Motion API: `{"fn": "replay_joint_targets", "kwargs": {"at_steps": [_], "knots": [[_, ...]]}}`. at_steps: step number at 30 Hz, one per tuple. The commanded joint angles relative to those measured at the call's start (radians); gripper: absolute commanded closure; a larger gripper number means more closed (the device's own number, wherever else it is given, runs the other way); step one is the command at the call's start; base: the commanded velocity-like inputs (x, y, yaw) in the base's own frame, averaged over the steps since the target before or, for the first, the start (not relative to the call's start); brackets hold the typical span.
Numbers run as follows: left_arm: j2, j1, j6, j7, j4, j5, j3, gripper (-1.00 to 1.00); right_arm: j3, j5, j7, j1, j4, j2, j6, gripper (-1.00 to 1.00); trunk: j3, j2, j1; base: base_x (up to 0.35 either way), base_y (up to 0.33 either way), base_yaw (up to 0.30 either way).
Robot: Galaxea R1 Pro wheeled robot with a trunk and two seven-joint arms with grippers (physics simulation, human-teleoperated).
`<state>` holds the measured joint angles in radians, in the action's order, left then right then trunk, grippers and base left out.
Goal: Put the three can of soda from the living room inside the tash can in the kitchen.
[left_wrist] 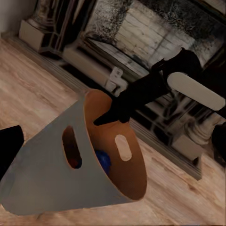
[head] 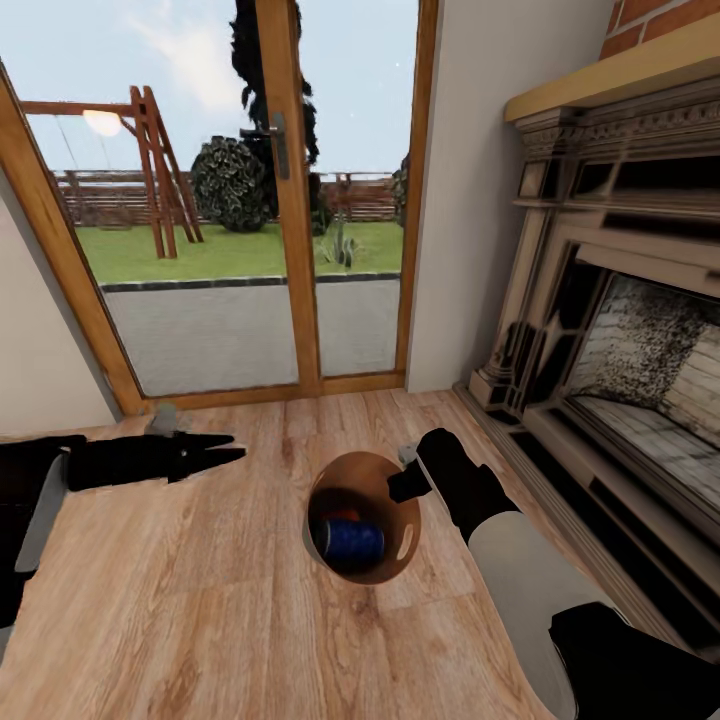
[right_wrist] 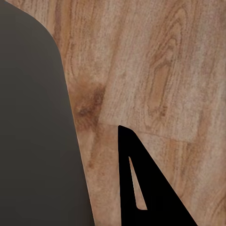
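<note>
A trash can (head: pixel 362 478), brown inside and grey outside, hangs over the wood floor in front of me. My right gripper (head: pixel 408 485) is shut on its far rim. In the left wrist view the can (left_wrist: pixel 42 174) leans, with the right gripper (left_wrist: pixel 109 117) pinching its edge; the right wrist view has its grey wall (right_wrist: pixel 33 117) beside one black finger (right_wrist: pixel 150 188). Inside lie a dark blue soda can (head: pixel 352 540) (left_wrist: pixel 102 160) and part of an orange one (head: pixel 341 517). My left gripper (head: pixel 238 447) is open and holds nothing, left of the can.
This is the living room. An ornate fireplace (head: pixel 620 330) with a low hearth step runs along the right. Wood-framed glass doors (head: pixel 290 220) stand straight ahead, with a garden behind them. Bare wood floor (head: pixel 200 600) stretches to the left and towards me.
</note>
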<state>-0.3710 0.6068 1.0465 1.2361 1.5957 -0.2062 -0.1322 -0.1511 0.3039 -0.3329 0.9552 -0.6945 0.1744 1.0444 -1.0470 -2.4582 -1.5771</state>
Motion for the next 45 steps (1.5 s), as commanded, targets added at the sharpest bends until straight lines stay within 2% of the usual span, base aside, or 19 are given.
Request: {"fn": "replay_joint_targets", "kwargs": {"at_steps": [1,2,5,9,11,12,14,15,16,18,20,22,23,25,28,32,35,41,45], "knots": [[-0.008,0.000,0.001,0.016,0.000,0.000,-0.037,-1.00,0.001,-0.023,0.000,0.000,0.000,0.000,0.003,1.00,0.000,0.000,0.000,0.000,0.000,0.000],[-0.022,-0.001,0.001,0.037,0.000,-0.001,-0.093,-1.00,0.001,-0.023,0.000,0.000,0.000,-0.001,0.003,1.00,0.000,0.000,0.000,0.000,0.000,0.000],[-0.037,-0.001,0.001,0.068,0.001,-0.004,-0.200,-1.00,0.001,-0.023,0.000,0.000,0.000,-0.004,0.003,1.00,0.000,0.000,0.000,0.000,0.000,0.000],[-0.038,-0.004,0.001,0.068,-0.005,0.004,-0.245,-1.00,0.003,-0.022,0.000,0.000,0.000,-0.006,0.003,1.00,0.000,0.000,0.000,0.000,0.000,0.000],[-0.034,-0.038,-0.036,0.041,-0.008,0.036,-0.251,-1.00,0.004,-0.021,0.001,-0.002,-0.003,-0.007,0.003,1.00,0.000,0.000,0.000,0.000,0.000,0.000],[-0.025,-0.078,-0.083,0.013,-0.010,0.071,-0.253,-1.00,0.007,-0.021,-0.002,-0.002,-0.007,-0.007,0.003,1.00,0.000,0.000,0.000,0.000,0.000,0.000],[-0.007,-0.124,-0.136,-0.020,-0.012,0.111,-0.254,-1.00,0.010,-0.021,-0.004,-0.002,-0.010,-0.008,0.003,1.00,0.000,0.000,0.000,0.000,0.000,0.000],[0.047,-0.197,-0.227,-0.108,-0.014,0.188,-0.257,-1.00,0.015,-0.021,-0.008,-0.003,-0.014,-0.008,0.003,1.00,0.000,0.000,0.000,0.000,0.000,0.000],[0.062,-0.208,-0.245,-0.135,-0.014,0.204,-0.257,-1.00,0.015,-0.021,-0.008,-0.004,-0.014,-0.008,0.003,1.00,0.000,0.000,0.000,0.000,0.000,0.000],[0.126,-0.243,-0.307,-0.233,-0.019,0.244,-0.259,-1.00,0.018,-0.020,-0.009,-0.005,-0.016,-0.009,0.003,1.00,0.000,0.000,0.000,0.000,0.000,0.000],[0.151,-0.263,-0.344,-0.274,-0.032,0.254,-0.260,-1.00,0.023,-0.020,-0.009,-0.005,-0.018,-0.009,0.003,1.00,0.000,0.000,0.000,0.000,0.000,0.000],[0.172,-0.289,-0.401,-0.322,-0.061,0.262,-0.261,-1.00,0.057,-0.021,-0.008,-0.006,-0.019,-0.011,0.003,1.00,0.000,0.000,0.000,0.000,0.000,0.000],[0.186,-0.306,-0.477,-0.357,-0.125,0.268,-0.261,-1.00,0.134,-0.020,-0.003,-0.012,-0.015,-0.013,0.003,1.00,0.000,0.000,0.000,0.000,0.000,0.000],[0.190,-0.311,-0.512,-0.371,-0.165,0.268,-0.260,-1.00,0.162,-0.018,0.000,-0.017,-0.012,-0.014,0.003,1.00,0.000,0.000,0.000,0.000,0.000,0.000],[0.194,-0.316,-0.575,-0.437,-0.243,0.268,-0.259,-1.00,0.198,-0.014,0.005,-0.052,-0.008,-0.027,0.003,1.00,0.000,0.000,0.000,0.000,0.000,0.000],[0.200,-0.318,-0.655,-0.525,-0.289,0.266,-0.259,-1.00,0.209,-0.012,0.008,-0.093,-0.006,-0.063,-0.019,1.00,0.000,0.000,0.000,0.000,0.000,0.000],[0.204,-0.319,-0.682,-0.547,-0.320,0.263,-0.262,-1.00,0.211,-0.009,0.020,-0.103,-0.005,-0.072,-0.040,1.00,0.000,0.000,0.000,0.000,0.000,0.000],[0.208,-0.319,-0.744,-0.565,-0.418,0.257,-0.265,-1.00,0.216,-0.012,0.045,-0.109,-0.011,-0.073,-0.054,1.00,0.000,0.000,0.000,0.000,0.000,0.000],[0.210,-0.319,-0.749,-0.567,-0.432,0.256,-0.265,-1.00,0.227,-0.016,0.046,-0.110,-0.014,-0.072,-0.052,1.00,0.000,0.000,0.000,0.000,0.000,0.000]]}}
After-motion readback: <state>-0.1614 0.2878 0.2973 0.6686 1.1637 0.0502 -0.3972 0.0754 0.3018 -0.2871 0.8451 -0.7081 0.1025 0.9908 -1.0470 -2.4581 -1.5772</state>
